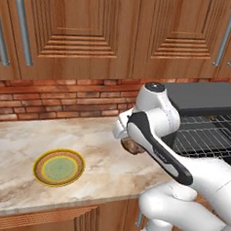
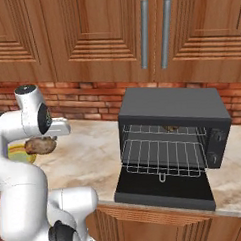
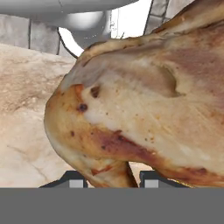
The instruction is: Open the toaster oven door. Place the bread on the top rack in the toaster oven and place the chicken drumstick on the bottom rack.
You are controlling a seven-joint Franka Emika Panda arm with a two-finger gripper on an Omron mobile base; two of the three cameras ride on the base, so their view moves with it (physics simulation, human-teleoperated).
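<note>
Two racks show inside the toaster oven (image 1: 205, 119) in left base view, w/ the oven at far right under the cabinets. Plate (image 1: 58, 167) lies well left of the oven, near the counter (image 1: 18, 140) front edge, bare marble all round it. Chicken drumstick (image 1: 131, 146) hangs above the counter between plate and oven, mostly hidden behind the white arm; gripper itself hidden there.

Right base view: oven sits right of centre, back toward the brick wall. Toaster oven door (image 2: 163, 188) is dropped flat, its front edge about at the counter lip. Top rack (image 2: 163, 130) sits inside w/ a small brown thing on it toward the back, prob. the bread (image 2: 169, 128), too small to be sure. Bottom rack (image 2: 162, 160) sticks out a bit over the door, bare. Drumstick (image 2: 40, 145) is well left of the oven, off the counter, under the hand; open counter between it and the door.

Hand view: gripper (image 3: 113, 178) clenched on the drumstick (image 3: 144, 105), one dark fingertip (image 3: 72, 178) each side of its lower end. Counter beyond, left.
</note>
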